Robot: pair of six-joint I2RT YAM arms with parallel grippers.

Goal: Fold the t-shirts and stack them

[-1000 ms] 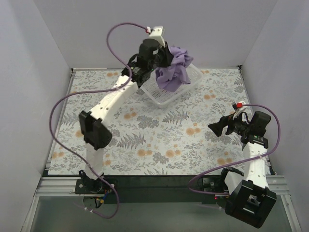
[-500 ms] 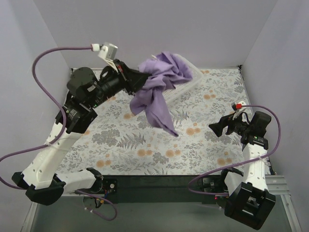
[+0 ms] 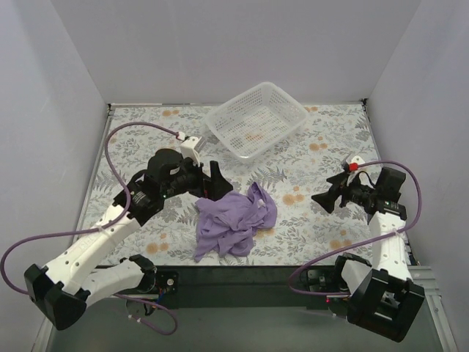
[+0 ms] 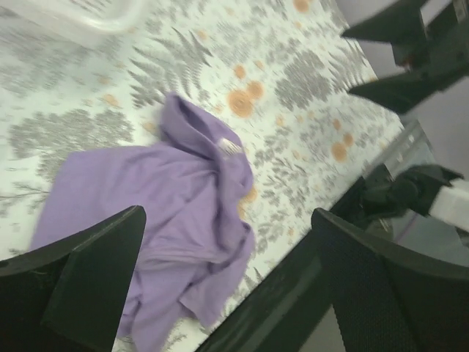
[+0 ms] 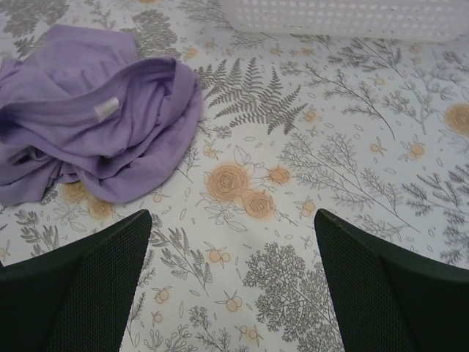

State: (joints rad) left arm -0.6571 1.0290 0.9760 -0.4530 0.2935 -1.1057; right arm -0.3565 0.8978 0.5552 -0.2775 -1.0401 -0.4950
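A: Left claw (image 3: 218, 183), state?
B: Fingers spread wide, gripping nothing. It sits at the upper left edge of the t-shirt (image 3: 233, 220). The wrist view is blurred, so I can't tell if a fingertip brushes the cloth.
A: Right claw (image 3: 321, 198)?
B: Wide apart too, holding nothing. It's off to the right, apart from the t-shirt and pointing toward it.
A: The t-shirt itself?
B: Plain purple, crumpled in a heap, not folded. It lies on the flowered table (image 3: 146, 125) near the front edge, between the two claws. A white tag (image 5: 106, 108) shows at the collar.
A: Basket (image 3: 223, 141)?
B: White mesh, at the back of the table, well apart from the t-shirt.
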